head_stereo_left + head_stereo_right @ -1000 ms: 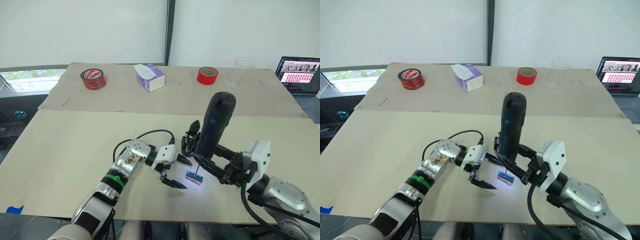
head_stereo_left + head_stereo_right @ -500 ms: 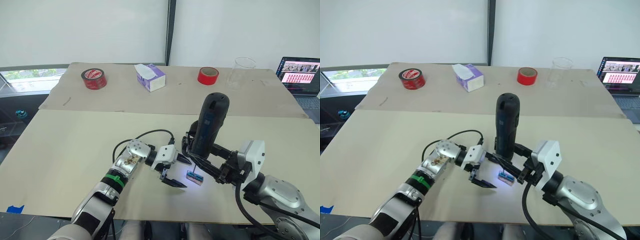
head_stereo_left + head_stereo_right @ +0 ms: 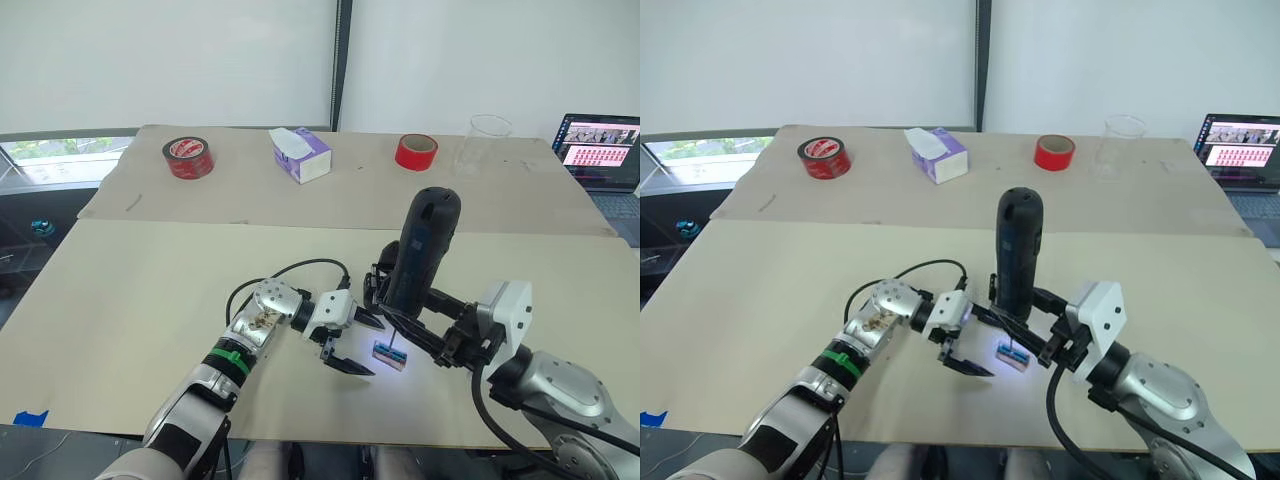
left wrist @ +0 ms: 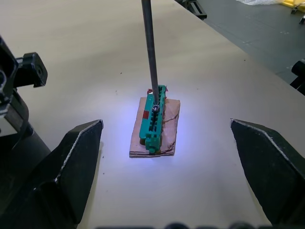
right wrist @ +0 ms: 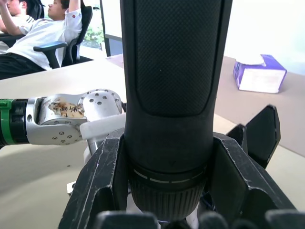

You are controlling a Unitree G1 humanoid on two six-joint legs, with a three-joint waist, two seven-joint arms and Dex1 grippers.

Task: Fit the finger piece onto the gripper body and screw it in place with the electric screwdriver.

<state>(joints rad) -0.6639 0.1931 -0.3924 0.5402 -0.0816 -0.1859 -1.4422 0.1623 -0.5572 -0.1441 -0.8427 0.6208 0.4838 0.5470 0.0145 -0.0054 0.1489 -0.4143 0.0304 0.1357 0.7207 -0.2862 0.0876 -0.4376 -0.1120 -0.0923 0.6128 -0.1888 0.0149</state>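
The right tool [image 3: 405, 318] grips the electric screwdriver [image 3: 420, 252], its bit on a green block [image 4: 155, 118] (picking a screw?). The left tool [image 3: 350, 345] waits open, empty. Fitting remains.

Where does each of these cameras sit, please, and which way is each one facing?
Left and right eye views: on the head, looking forward and down over both arms at the table; they share the whole scene.
Left wrist view: on the left wrist, looking between the open left hand at the green-and-brown block under the metal bit.
Right wrist view: on the right wrist, looking along the right hand clamped on the electric screwdriver; the left arm and tissue box appear, as in the eye views.
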